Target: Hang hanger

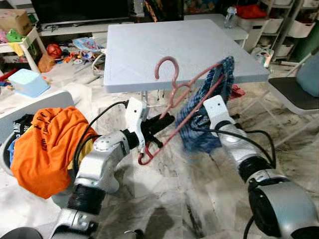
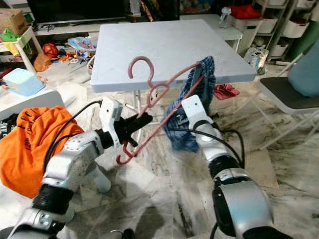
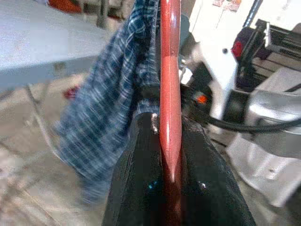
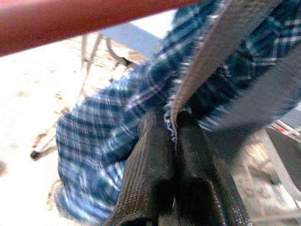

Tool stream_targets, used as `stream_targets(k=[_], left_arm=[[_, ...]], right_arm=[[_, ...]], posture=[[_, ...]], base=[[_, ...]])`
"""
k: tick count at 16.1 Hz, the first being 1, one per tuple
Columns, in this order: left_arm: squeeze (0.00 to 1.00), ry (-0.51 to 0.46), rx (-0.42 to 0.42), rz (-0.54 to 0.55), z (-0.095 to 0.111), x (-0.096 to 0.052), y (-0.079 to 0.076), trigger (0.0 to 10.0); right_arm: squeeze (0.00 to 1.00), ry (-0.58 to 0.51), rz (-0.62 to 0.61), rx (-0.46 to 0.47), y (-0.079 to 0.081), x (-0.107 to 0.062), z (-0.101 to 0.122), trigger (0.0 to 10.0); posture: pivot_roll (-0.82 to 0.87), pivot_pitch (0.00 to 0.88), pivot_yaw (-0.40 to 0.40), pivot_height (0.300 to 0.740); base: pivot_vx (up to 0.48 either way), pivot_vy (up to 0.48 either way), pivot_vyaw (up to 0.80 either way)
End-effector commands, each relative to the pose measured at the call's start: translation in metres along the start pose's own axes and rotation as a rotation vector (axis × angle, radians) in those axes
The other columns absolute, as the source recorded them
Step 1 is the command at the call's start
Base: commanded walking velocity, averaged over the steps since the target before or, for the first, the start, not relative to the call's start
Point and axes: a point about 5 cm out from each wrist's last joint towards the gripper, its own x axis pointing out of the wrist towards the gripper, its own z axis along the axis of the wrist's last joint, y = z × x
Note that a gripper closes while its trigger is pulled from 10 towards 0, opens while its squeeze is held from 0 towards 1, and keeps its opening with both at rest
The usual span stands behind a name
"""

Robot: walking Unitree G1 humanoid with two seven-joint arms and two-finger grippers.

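A pink plastic hanger [image 1: 172, 94] is held tilted in front of the white table [image 1: 149, 50], its hook up. My left gripper [image 1: 162, 123] is shut on the hanger's near shoulder arm. A blue plaid garment [image 1: 209, 107] is draped over the hanger's far end and hangs down. My right gripper [image 4: 174, 136] is shut on an edge of the plaid garment [image 4: 117, 136], just under the hanger bar [image 4: 70, 21].
An orange shirt [image 1: 45, 144] lies heaped in a basket at my left. Toys and a light blue box [image 1: 27, 82] litter the floor at the back left. A dark chair [image 1: 296, 92] stands at the right. Marble floor lies below.
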Motion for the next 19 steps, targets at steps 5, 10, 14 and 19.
stream_targets(k=[5,10,14,19], left_arm=[[0.0,0.177,-0.215,0.008,-0.025,-0.044,-0.007,0.0],[0.0,0.392,-0.141,-0.015,-0.048,-0.081,-0.009,0.0],[0.0,0.382,-0.011,-0.062,-0.034,-0.082,-0.004,0.0],[0.0,0.221,0.058,0.32,-0.029,-0.078,0.039,0.0]], right_arm=[[0.0,0.075,-0.199,-0.046,-0.028,-0.002,-0.01,0.0],[0.0,0.103,-0.274,-0.082,-0.046,-0.006,-0.018,0.0],[0.0,0.108,-0.274,-0.076,-0.046,-0.008,-0.023,0.0],[0.0,0.055,-0.235,0.024,-0.056,-0.01,-0.024,0.0]], posture=[[-0.05,0.0,-0.004,0.74],[-0.05,0.0,-0.004,0.74],[-0.05,0.0,0.002,0.74],[-0.07,0.0,0.003,0.74]], base=[[0.0,0.0,0.0],[0.0,0.0,0.0],[0.0,0.0,0.0],[0.0,0.0,0.0]])
